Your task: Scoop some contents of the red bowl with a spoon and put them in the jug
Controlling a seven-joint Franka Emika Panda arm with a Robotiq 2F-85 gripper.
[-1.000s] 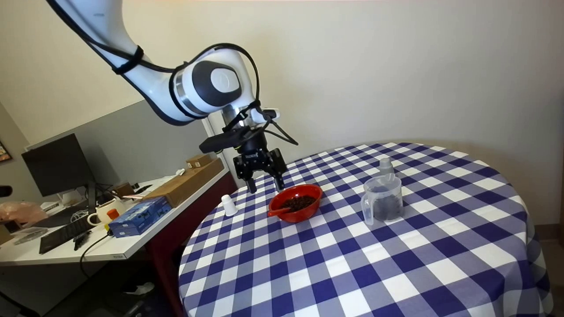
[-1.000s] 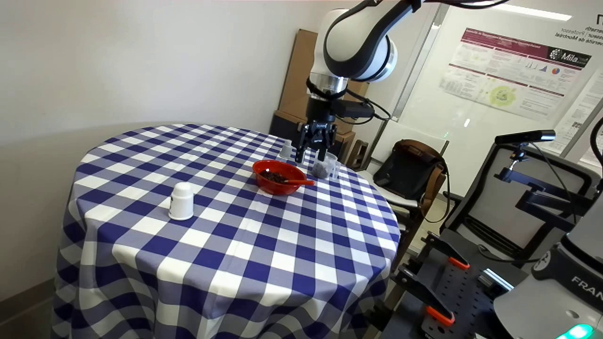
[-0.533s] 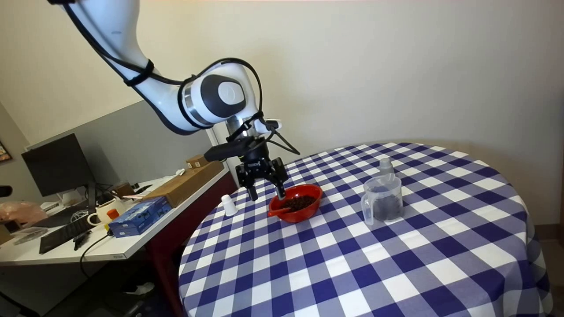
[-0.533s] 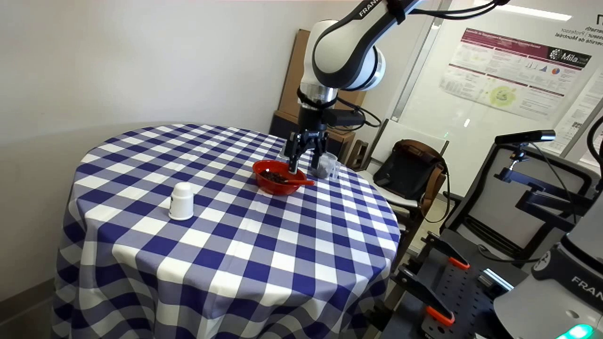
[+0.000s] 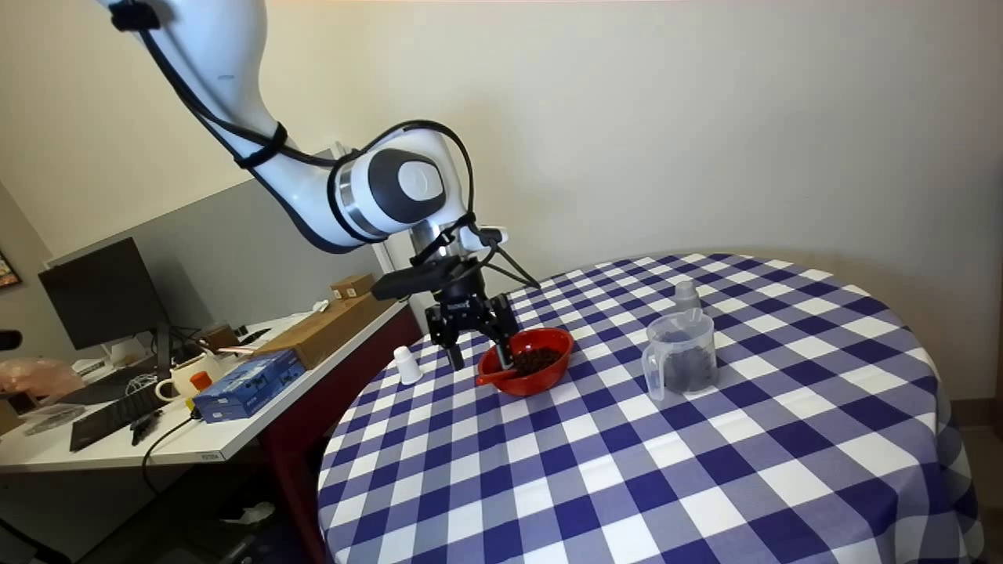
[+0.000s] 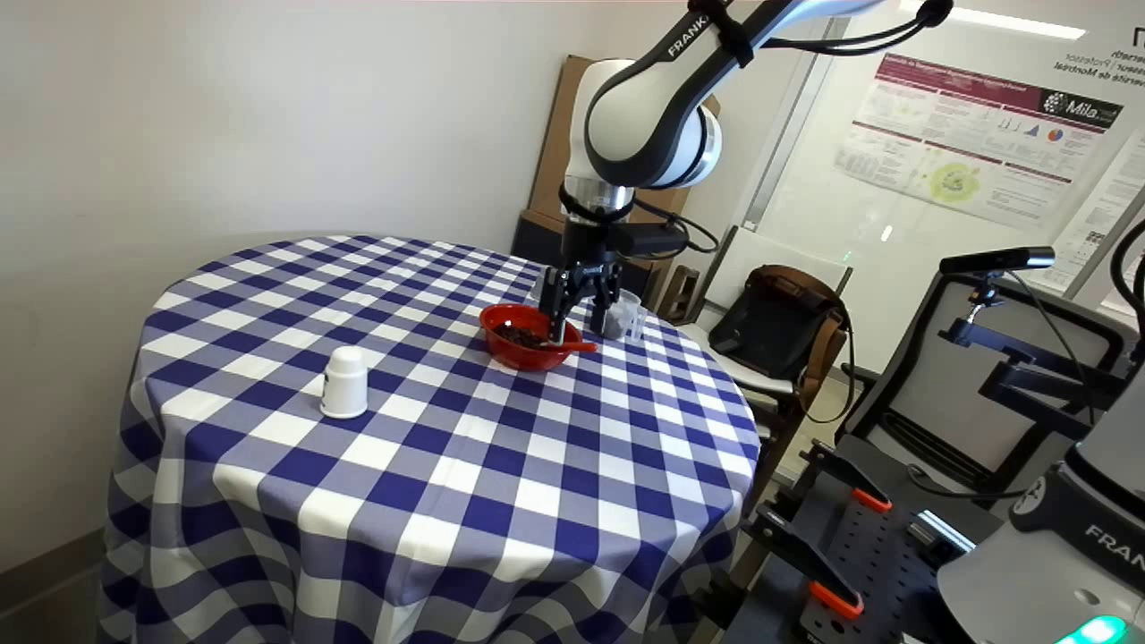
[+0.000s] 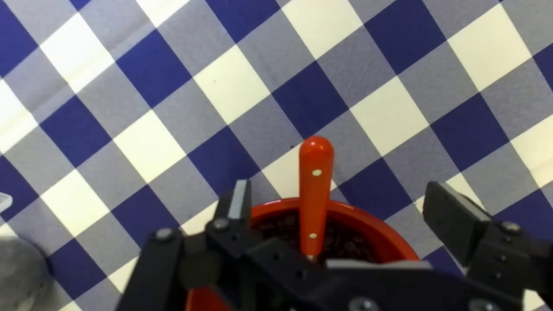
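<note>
a checked tablecloth (image 5: pixel 595 486) and a busy desk (image 5: pixel 205 439)
we see a white container (image 6: pixel 345 383) standing on the tablecloth in both exterior views, well apart from a small grey container (image 5: pixel 686 295). on the desk, in an exterior view, we find a monitor (image 5: pixel 103 290), a keyboard (image 5: pixel 116 415), a blue box (image 5: pixel 249 384), a long brown box (image 5: pixel 329 327) and, just beside the blue one, a cream mug (image 5: pixel 190 378). in an exterior view, we have a dark bag (image 6: pixel 760 331) resting on a chair (image 6: pixel 735 264), and a poster (image 6: pixel 975 134) hanging well beyond it.

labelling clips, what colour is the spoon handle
The spoon handle is orange-red, seen best in the wrist view.
</note>
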